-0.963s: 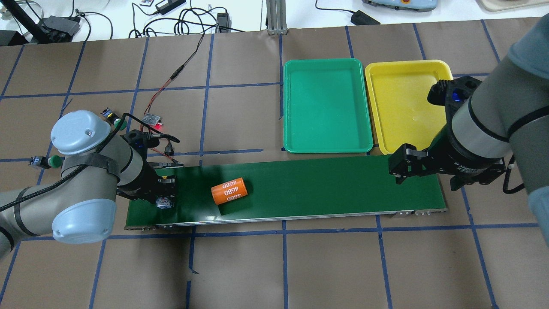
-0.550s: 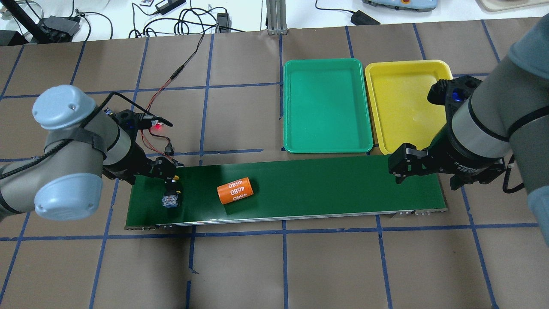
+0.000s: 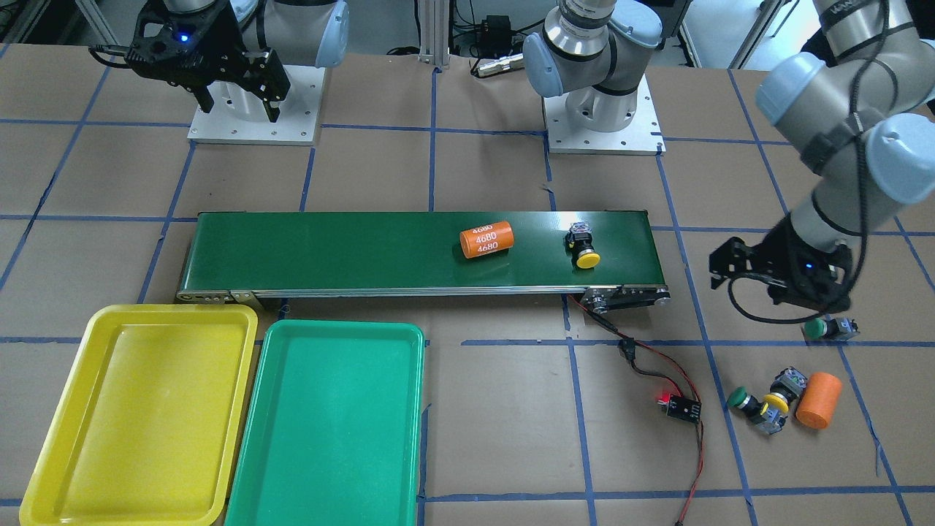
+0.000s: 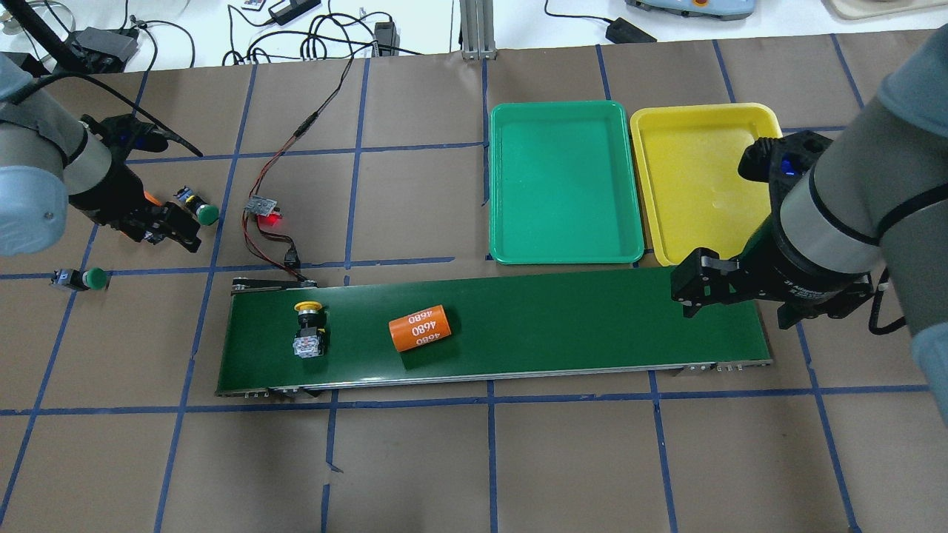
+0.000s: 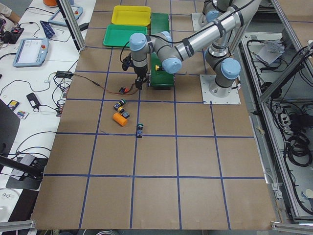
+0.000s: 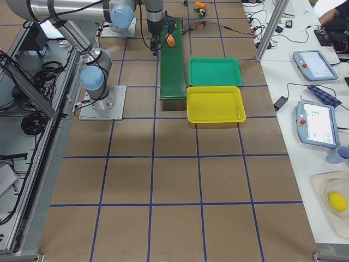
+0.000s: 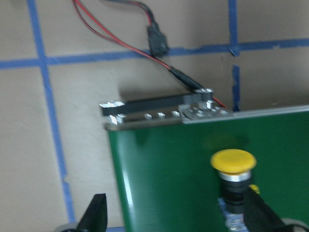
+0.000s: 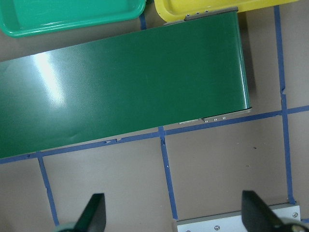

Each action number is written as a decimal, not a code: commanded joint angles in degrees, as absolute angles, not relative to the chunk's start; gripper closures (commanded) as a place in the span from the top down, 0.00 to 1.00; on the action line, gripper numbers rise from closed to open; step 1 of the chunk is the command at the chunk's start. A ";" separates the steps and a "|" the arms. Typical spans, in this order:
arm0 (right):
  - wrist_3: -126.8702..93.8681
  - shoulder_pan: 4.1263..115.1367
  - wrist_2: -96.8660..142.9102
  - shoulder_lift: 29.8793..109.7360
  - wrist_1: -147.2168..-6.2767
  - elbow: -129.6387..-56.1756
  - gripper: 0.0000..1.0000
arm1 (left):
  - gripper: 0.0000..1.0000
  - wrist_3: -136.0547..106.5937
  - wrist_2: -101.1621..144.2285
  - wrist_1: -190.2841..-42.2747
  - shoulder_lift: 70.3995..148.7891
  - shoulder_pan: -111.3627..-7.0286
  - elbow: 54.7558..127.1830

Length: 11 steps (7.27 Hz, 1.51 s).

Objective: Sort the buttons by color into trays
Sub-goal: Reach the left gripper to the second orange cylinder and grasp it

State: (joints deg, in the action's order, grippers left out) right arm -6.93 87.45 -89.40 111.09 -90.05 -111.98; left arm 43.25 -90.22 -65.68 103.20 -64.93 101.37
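Observation:
One yellow button lies on the left end of the dark-green conveyor belt; its cap shows in the left wrist view. A green button and a second yellow button lie together left of the belt. Another green button lies farther left. My left gripper is open and empty, well above the table, left of the belt. My right gripper is open and empty over the belt's right end. The green tray and the yellow tray hold nothing.
An orange cylinder marked 4680 lies on the belt right of the yellow button. A second orange cylinder lies by the loose buttons. A red-and-black cable with a small lit board runs from the belt's left end.
My left arm has drawn back from the belt's left end to the far left, leaving the yellow button on the belt. The orange cylinder has drifted right. The right arm has not moved.

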 commanded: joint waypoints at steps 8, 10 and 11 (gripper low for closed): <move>-6.95 87.45 -89.38 111.09 -89.91 -111.97 1.00 | 1.00 77.61 -90.18 -63.81 129.99 -56.78 79.36; -6.95 87.45 -89.38 111.09 -89.83 -111.97 1.00 | 0.67 77.70 -90.35 -63.81 130.87 -55.55 79.63; -6.86 87.45 -89.38 111.09 -89.74 -111.97 1.00 | 0.29 77.61 -90.44 -63.90 130.70 -55.63 79.63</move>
State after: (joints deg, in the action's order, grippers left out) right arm -6.97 87.45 -89.38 111.09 -89.85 -111.97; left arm 77.66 -90.29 -63.83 130.63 -55.75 79.55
